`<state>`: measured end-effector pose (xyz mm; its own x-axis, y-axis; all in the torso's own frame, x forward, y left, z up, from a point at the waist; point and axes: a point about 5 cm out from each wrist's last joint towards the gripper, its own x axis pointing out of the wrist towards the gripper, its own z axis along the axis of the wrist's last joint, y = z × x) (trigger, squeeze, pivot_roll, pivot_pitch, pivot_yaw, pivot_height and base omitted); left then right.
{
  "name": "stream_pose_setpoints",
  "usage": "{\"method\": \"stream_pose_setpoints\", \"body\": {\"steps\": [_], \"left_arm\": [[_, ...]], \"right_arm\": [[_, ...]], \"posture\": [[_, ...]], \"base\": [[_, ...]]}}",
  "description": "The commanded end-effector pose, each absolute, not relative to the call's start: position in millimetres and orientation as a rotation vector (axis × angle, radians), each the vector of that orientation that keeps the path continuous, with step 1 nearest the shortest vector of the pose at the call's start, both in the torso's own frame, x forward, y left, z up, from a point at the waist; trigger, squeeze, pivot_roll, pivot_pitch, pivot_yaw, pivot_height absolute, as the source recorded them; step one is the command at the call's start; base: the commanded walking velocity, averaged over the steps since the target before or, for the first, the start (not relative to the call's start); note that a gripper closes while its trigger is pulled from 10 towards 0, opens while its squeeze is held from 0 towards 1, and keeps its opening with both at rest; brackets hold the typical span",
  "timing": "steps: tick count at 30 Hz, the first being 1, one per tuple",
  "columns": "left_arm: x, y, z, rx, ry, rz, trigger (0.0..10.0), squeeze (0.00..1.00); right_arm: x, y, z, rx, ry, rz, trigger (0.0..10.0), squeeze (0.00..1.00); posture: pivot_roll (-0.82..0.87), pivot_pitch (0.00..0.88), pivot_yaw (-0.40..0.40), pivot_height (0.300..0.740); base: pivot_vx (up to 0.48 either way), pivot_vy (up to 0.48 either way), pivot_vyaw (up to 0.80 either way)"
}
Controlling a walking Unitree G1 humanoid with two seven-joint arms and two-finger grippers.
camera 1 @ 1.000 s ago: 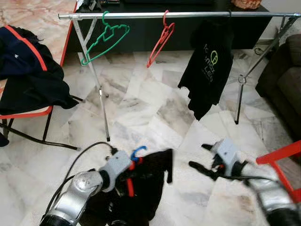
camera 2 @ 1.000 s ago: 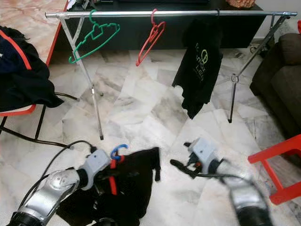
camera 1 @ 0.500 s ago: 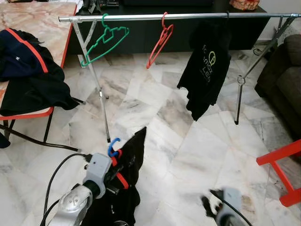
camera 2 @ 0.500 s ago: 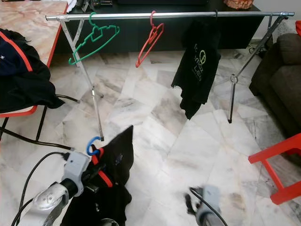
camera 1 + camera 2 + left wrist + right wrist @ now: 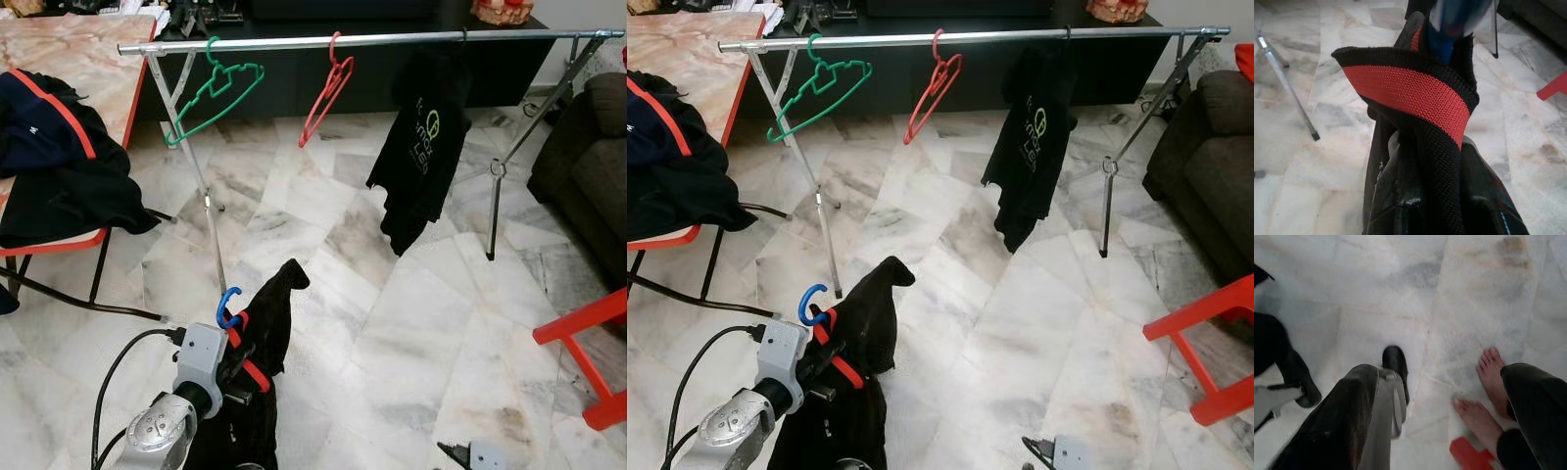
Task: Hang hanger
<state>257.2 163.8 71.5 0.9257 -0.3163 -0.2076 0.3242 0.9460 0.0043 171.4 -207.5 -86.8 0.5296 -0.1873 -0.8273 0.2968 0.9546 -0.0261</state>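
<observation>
A silver clothes rail (image 5: 372,40) spans the room ahead. On it hang a green hanger (image 5: 217,90), a red hanger (image 5: 327,88) and a black T-shirt (image 5: 419,147). Low at the near left, my left gripper (image 5: 238,354) is shut on a blue hanger (image 5: 227,305) that carries a black garment with red trim (image 5: 270,315). The left wrist view shows the red band of the garment (image 5: 1410,93) and the blue hanger neck (image 5: 1448,27) between the fingers. My right gripper (image 5: 1440,374) hangs low over the floor, open and holding nothing.
A marble-topped table with a dark jacket (image 5: 49,147) stands at the left. A brown sofa (image 5: 588,147) and a red chair (image 5: 586,338) are at the right. A black cabinet (image 5: 323,69) runs behind the rail. A person's bare feet (image 5: 1484,401) are beside my right gripper.
My right arm has dropped from in front of me to the bottom edge. My left gripper stayed nearly in place with the hanger; the garment now dangles from it.
</observation>
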Motion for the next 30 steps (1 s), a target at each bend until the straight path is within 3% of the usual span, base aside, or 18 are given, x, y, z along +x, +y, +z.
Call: {"method": "stream_pose_setpoints", "body": {"steps": [1,30], "left_arm": [[254.5,161.4,75.7,0.045,0.191,-0.344,10.0,0.00],[250.5,162.1,72.7,0.058,0.215,-0.350,10.0,0.00]], "right_arm": [[160.0,-212.3,-91.0,0.119,1.007,-0.314,10.0,0.00],[157.9,-203.3,-93.5,0.082,1.027,-0.239,10.0,0.00]], "posture": [[-0.01,0.198,-0.030,0.740],[0.01,0.184,-0.017,0.740]], "base": [[0.356,0.000,0.00],[0.460,0.000,0.00]]}}
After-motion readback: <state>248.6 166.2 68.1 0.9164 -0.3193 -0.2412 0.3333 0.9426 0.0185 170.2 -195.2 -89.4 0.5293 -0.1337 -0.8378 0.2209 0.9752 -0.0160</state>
